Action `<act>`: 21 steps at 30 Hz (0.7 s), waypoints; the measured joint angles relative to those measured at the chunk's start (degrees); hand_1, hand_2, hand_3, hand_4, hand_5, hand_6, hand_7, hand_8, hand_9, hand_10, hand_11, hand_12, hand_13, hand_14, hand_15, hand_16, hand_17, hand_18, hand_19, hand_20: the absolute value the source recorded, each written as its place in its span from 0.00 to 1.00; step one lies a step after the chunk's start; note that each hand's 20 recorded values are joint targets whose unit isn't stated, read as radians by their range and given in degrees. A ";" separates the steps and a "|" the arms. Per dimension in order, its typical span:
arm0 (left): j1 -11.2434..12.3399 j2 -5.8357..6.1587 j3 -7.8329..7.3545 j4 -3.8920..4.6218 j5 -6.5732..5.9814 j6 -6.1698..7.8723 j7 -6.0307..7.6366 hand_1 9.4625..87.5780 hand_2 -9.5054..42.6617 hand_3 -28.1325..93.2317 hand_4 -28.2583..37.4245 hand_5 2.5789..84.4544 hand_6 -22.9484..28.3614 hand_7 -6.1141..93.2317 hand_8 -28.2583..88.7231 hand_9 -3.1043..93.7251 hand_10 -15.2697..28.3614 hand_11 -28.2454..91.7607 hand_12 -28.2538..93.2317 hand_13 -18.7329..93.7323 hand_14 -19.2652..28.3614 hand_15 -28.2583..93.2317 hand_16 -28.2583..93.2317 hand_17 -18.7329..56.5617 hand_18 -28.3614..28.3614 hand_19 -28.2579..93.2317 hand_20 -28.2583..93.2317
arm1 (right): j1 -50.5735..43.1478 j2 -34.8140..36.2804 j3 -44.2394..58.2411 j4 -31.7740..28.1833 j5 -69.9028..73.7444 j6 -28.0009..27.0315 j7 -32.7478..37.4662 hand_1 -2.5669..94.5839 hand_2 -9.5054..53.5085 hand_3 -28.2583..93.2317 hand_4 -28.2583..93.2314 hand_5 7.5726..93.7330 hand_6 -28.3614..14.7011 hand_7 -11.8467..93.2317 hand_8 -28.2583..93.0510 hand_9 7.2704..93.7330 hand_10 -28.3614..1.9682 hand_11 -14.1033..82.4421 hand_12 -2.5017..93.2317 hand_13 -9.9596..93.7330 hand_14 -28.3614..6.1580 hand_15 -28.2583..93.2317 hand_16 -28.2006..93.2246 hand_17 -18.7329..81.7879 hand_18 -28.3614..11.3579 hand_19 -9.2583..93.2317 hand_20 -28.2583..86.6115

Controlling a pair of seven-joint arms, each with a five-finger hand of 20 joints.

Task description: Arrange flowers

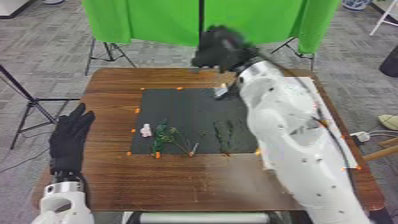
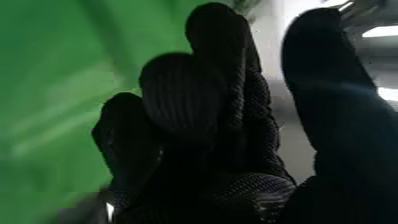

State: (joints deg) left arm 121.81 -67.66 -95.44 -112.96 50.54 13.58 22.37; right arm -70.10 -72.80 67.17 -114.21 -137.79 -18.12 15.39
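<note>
Got flowers lying flat on the near half of a dark mat. Pink flower by the mat's left side, small and pale, just beside a bushy green stem. To the right of that, thin stems fanning out near the mat's near edge, one with a pale end. Farther right, thin green sprigs, sparse and roughly lengthwise. Small pale object at the far part of the mat, near the right arm; can't tell if a container, or with what in it.

Right hand up at the desk's far edge, in front of the green cloth. In wrist view, fingers curled, thumb well apart from them. Left hand over the left edge of the desk, palm flat, fingers straight and somewhat apart.

Orange markers along the mat's edges. Wide strip of wood between mat and near desk edge, narrower one at left. White sheet on the right side, partly under the right arm.
</note>
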 measured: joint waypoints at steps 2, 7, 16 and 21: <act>0.26 0.00 -0.10 -0.17 0.00 0.03 0.03 0.07 0.35 0.78 0.00 0.51 0.56 0.10 0.19 0.48 0.66 0.34 0.32 0.45 0.69 0.30 0.24 0.35 0.67 0.25 0.39 | -1.99 4.75 5.14 -3.26 0.33 -0.13 1.09 0.41 0.00 0.73 0.14 0.73 0.65 0.26 0.18 0.83 0.47 0.44 0.31 0.91 0.65 0.69 0.51 0.76 0.40 1.00 0.69; 0.74 0.00 -0.23 -0.39 -0.03 0.21 0.12 0.08 0.34 0.78 0.00 0.51 0.56 0.11 0.19 0.49 0.66 0.34 0.32 0.45 0.70 0.30 0.24 0.35 0.67 0.25 0.39 | -10.02 15.97 16.55 -5.59 0.39 -1.98 3.45 0.40 0.00 0.72 0.14 0.71 0.67 0.26 0.18 0.82 0.46 0.40 0.30 0.90 0.64 0.69 0.50 0.76 0.39 1.00 0.69; 0.65 -0.10 -0.16 -0.38 0.07 0.16 -0.16 0.09 0.33 0.78 0.00 0.51 0.56 0.11 0.19 0.49 0.66 0.34 0.32 0.46 0.70 0.31 0.24 0.35 0.67 0.25 0.39 | -20.19 18.68 23.30 2.85 -1.66 -6.32 7.97 0.42 0.00 0.72 0.14 0.71 0.71 0.25 0.17 0.84 0.48 0.36 0.26 0.94 0.70 0.68 0.49 0.79 0.43 1.00 0.68; 0.56 -0.15 -0.13 -0.37 0.20 0.13 -0.34 0.09 0.32 0.78 0.00 0.51 0.56 0.11 0.19 0.49 0.66 0.35 0.32 0.46 0.70 0.31 0.24 0.35 0.67 0.25 0.39 | -20.57 14.85 23.19 8.04 -2.34 -6.54 8.80 0.43 0.00 0.72 0.14 0.71 0.71 0.25 0.17 0.85 0.50 0.34 0.25 0.96 0.72 0.67 0.50 0.81 0.45 1.00 0.67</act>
State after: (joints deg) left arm 122.37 -67.80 -95.57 -113.33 50.74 13.71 22.03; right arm -90.67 -57.95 90.36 -106.17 -140.13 -24.66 24.20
